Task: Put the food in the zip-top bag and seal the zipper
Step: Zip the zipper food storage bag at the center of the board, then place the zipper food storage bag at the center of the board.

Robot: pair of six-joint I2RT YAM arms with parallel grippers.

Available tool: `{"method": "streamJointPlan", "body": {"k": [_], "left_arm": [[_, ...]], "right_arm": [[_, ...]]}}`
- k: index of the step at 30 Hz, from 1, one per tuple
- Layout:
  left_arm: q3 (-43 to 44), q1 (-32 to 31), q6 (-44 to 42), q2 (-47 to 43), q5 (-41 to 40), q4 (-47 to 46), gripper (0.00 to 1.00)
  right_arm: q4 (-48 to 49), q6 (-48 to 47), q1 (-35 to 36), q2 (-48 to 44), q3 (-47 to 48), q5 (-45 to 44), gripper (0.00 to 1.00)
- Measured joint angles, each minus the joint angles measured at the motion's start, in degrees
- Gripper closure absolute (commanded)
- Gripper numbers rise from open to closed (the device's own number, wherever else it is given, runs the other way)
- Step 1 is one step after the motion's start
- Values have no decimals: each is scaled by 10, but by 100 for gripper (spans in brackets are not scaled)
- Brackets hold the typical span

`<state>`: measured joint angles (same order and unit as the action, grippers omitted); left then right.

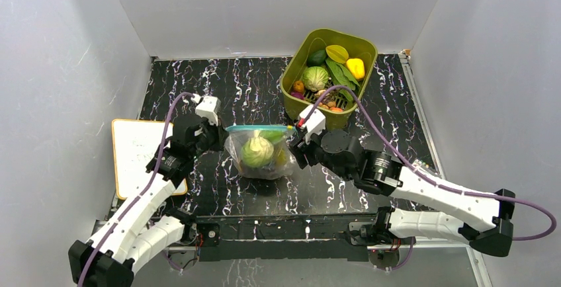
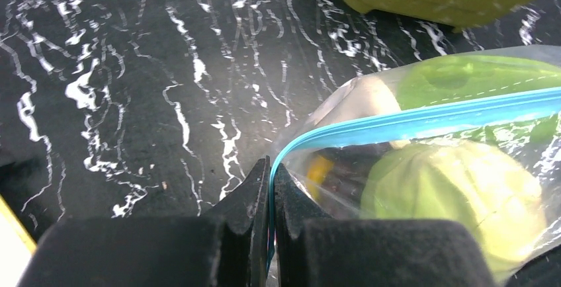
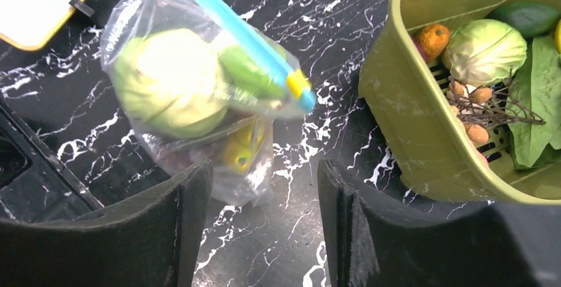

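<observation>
My right gripper (image 3: 264, 178) gapes empty; I see the zip-top bag (image 3: 142, 9) of food (image 3: 169, 82) just ahead, green tub (image 3: 397, 102) beside it

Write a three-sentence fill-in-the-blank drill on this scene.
The left hand pinches the light blue ___ of the clear plastic zip-top bag.
The right hand stands ___, gripping nothing.
The bright yellow toy food piece sits in the olive-green plastic ___.
Missing: zipper; open; tub.
</observation>
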<state>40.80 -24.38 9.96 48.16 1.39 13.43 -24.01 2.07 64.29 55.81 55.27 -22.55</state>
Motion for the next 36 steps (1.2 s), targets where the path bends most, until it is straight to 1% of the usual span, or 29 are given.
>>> {"method": "streamJointPlan", "body": {"k": [2,7,15,19,20,21,24,25,26,27,28,29,36], "left_arm": [[5,10,5,12,-15,2,100],[31,57,17,59,-36,1,100],[58,146,17,144,-43,-17,100],[61,164,19,183,-43,-39,92],[61,165,20,188,-44,-44,88],[61,165,20,190,-44,-49,83],[61,165,23,190,-43,-64,59],[61,165,24,189,-43,-70,47],[61,165,26,188,-41,-74,38],[62,165,28,184,-39,-75,17],[62,165,30,181,-35,-75,3],[62,165,35,175,-32,-75,2],[78,165,78,113,9,-45,2]], "right_arm": [[6,3,-1,-12,0,2,30],[18,12,-1,-47,0,15,3],[37,19,-1,-81,-18,37,2],[37,28,-1,-71,-23,41,2],[37,30,-1,-65,-23,41,2],[36,33,-1,-59,-23,41,2],[30,45,-1,-42,-23,43,2],[28,56,-1,-38,-23,43,2],[26,62,-1,-35,-23,42,2],[26,74,-1,-32,-23,40,2],[25,88,-1,-30,-23,35,2],[23,103,-1,-26,-23,29,2],[-29,226,-1,6,0,-38,2]]}}
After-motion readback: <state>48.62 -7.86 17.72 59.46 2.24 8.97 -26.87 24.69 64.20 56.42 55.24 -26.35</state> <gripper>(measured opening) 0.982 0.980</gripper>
